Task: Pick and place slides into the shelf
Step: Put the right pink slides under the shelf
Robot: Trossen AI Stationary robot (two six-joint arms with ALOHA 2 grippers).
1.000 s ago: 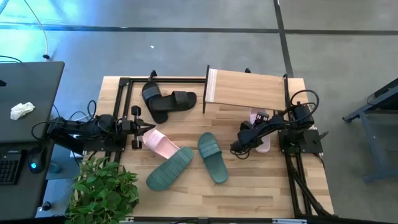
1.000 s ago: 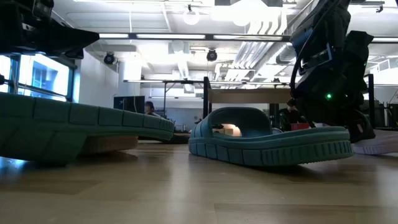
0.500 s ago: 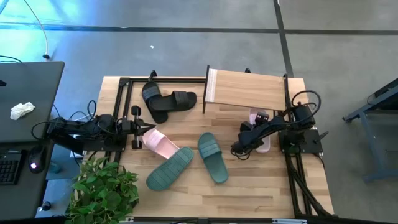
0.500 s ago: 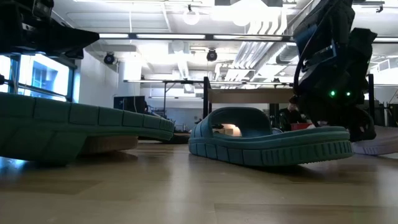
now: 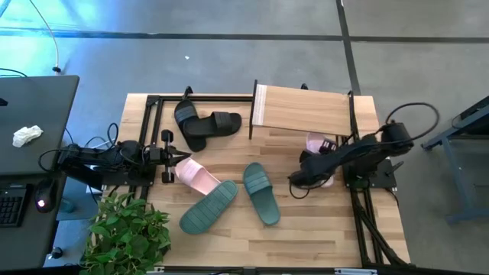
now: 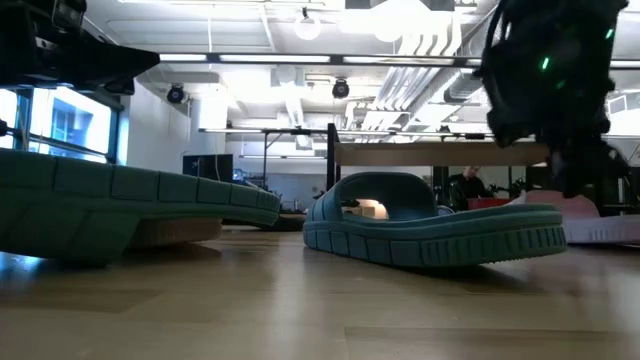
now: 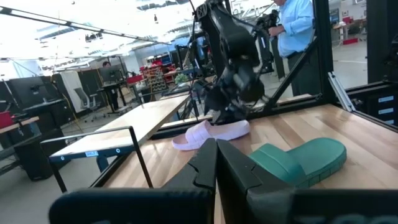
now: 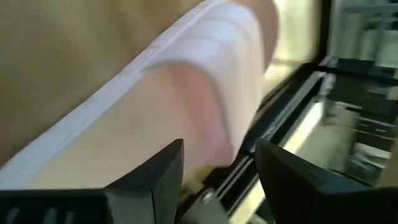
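At the table's three o'clock edge, the right gripper [image 5: 312, 169] is seen with fingers [image 8: 152, 177] parted, poised at a pink sandal [image 5: 318, 147] just below the shelf [image 5: 302, 109]; no grip is visible. Toward nine o'clock, the left gripper [image 5: 170, 156] is closed and empty beside the other pink sandal [image 5: 197, 176]. Six sandals are counted: two pink, two black [image 5: 205, 124], two green [image 5: 260, 192].
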